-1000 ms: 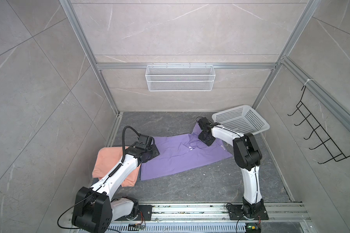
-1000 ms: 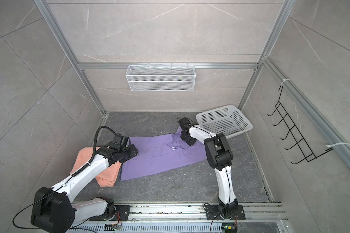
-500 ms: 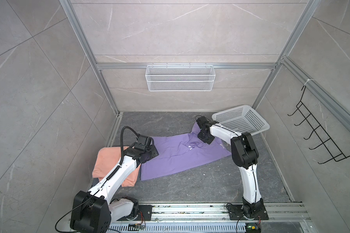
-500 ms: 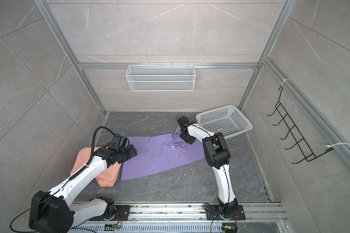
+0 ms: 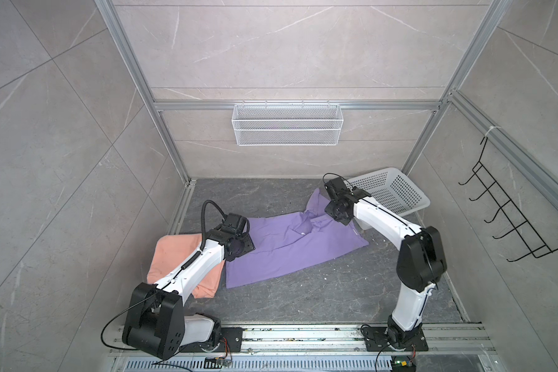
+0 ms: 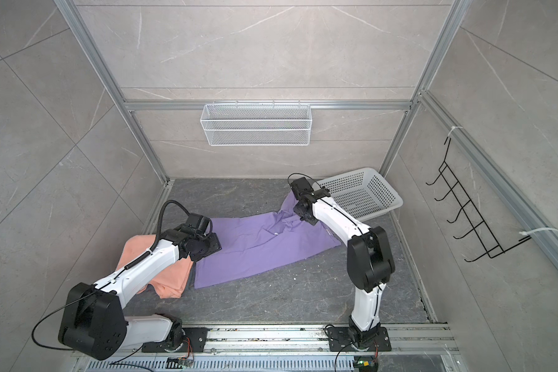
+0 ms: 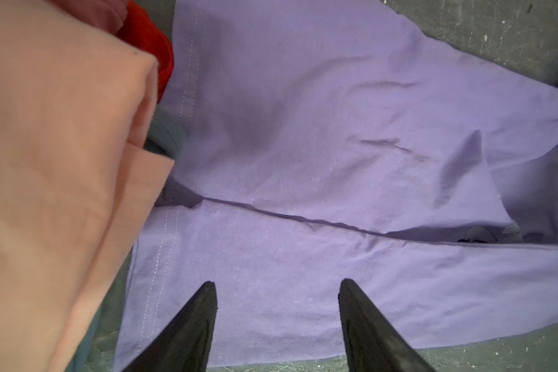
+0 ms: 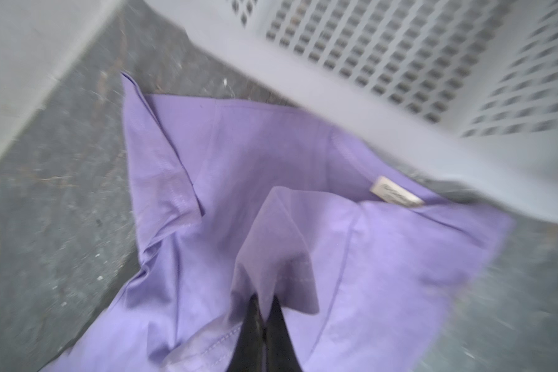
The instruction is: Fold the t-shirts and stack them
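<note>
The lavender t-shirt (image 5: 287, 251) (image 6: 255, 254) lies spread and wrinkled across the middle of the dark floor. The salmon-peach t-shirt (image 5: 174, 254) (image 6: 171, 280) sits folded to its left, partly under my left arm. My left gripper (image 7: 276, 283) hangs open just above the lavender cloth (image 7: 303, 145) near its stitched hem, with the salmon t-shirt (image 7: 45, 161) beside it. My right gripper (image 8: 264, 299) is shut on a raised fold of the lavender t-shirt (image 8: 207, 161) at its collar end, by the neck label. In both top views that gripper (image 5: 334, 214) is low over the shirt's far right end.
A white perforated basket (image 5: 390, 193) (image 8: 400, 64) stands tilted at the back right, close behind my right gripper. A wire basket (image 5: 287, 128) hangs on the back wall and a black hook rack (image 5: 512, 225) on the right wall. Red cloth (image 7: 149, 42) and teal cloth (image 7: 168, 128) show under the salmon t-shirt.
My right gripper has closed on a fold of the lavender t-shirt near the collar. The left arm has hardly moved and stays open.
</note>
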You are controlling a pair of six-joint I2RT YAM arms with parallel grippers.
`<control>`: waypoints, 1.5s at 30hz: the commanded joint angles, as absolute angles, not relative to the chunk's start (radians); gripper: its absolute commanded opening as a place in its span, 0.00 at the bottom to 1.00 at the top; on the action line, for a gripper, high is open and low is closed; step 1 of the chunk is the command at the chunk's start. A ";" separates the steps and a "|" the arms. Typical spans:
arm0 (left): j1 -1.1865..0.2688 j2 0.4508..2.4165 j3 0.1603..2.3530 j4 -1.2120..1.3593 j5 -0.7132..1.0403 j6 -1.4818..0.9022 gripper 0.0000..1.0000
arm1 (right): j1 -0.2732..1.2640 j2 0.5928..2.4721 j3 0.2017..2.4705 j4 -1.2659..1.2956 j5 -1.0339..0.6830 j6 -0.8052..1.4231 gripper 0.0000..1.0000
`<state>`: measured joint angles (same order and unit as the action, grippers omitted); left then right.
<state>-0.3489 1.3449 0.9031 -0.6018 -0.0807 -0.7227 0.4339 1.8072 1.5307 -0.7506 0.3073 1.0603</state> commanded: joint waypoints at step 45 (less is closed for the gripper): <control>-0.277 1.636 0.997 -0.684 -0.088 -0.833 0.50 | 0.442 1.260 0.943 -0.932 0.397 1.117 0.00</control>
<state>-0.2928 1.6260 0.9730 -0.6979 -0.0845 -0.8120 0.4347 1.2732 0.9543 -0.9264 0.3962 1.1149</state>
